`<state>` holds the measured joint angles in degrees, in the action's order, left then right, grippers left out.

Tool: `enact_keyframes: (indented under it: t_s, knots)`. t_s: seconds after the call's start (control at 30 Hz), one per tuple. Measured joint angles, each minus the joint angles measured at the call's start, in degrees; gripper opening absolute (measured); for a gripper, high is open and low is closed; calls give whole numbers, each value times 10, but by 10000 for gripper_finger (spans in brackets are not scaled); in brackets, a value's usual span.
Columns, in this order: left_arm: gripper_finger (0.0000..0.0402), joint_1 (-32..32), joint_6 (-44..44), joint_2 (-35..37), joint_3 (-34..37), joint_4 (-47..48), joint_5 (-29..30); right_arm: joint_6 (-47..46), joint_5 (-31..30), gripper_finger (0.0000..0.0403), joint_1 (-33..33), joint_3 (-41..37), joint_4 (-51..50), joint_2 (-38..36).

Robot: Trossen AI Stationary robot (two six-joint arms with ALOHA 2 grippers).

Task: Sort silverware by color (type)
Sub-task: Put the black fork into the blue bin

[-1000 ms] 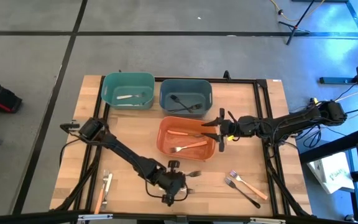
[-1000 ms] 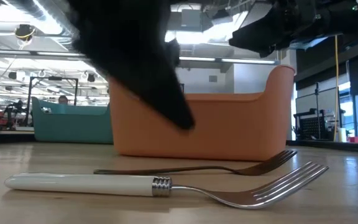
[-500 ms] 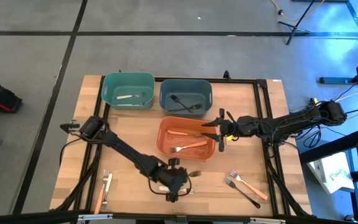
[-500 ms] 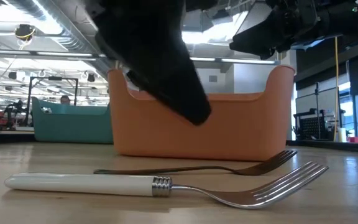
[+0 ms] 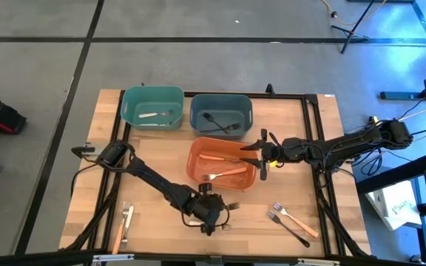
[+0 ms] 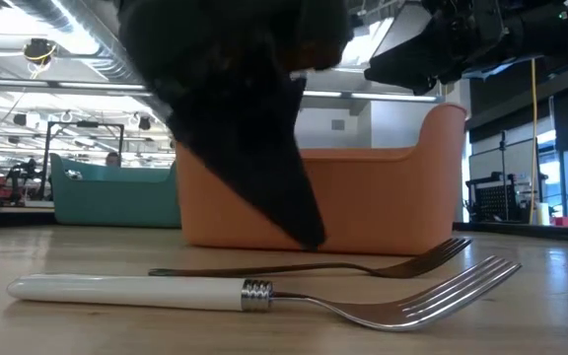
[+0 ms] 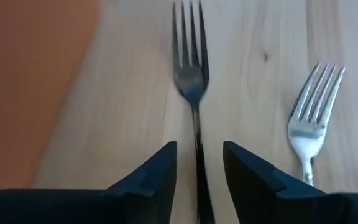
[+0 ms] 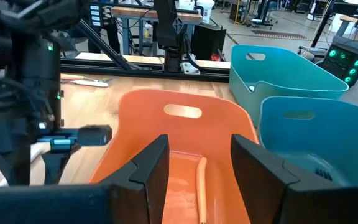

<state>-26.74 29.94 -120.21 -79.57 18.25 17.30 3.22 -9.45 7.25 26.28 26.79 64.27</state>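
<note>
A black fork (image 7: pixel 190 74) lies flat on the wooden table just in front of the orange bin (image 5: pixel 198 171). A white-handled fork (image 6: pixel 245 293) lies beside it, nearer the front edge. My left gripper (image 7: pixel 199 165) slants down over the black fork, open, with one finger on each side of the fork's thin handle (image 7: pixel 197 186) and a gap on both sides. In the low view its finger (image 6: pixel 294 197) ends just above the fork. My right gripper (image 8: pixel 197 168) hovers open at the orange bin's right end (image 5: pixel 261 155), holding nothing.
At the back stand a teal bin (image 5: pixel 128 111) holding a white utensil and a blue-grey bin (image 5: pixel 195 118) holding black ones; the orange bin holds orange-handled ones. Two more forks (image 5: pixel 291 222) lie near right, and two utensils (image 5: pixel 124 222) near left.
My left gripper has moved a little toward the bins and come down toward the black fork. Both forks have stayed where they lay.
</note>
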Motion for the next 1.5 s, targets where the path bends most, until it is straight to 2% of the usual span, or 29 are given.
enact_keyframes:
  t_s: [0.4,0.73,0.8,1.17,1.5]
  knots:
    - [114,1,25,-21,-1,-10,4,0,0,161,-2,0,0,0]
    - [15,1,19,-20,-1,0,5,0,0,161,-1,0,-14,0]
    - [7,-1,14,-20,-1,0,6,0,0,161,-1,0,-15,0]
    - [15,-28,10,-5,1,10,8,1,0,161,-1,0,-13,0]
    - [15,-61,-19,84,1,27,36,1,0,161,-1,0,-6,0]
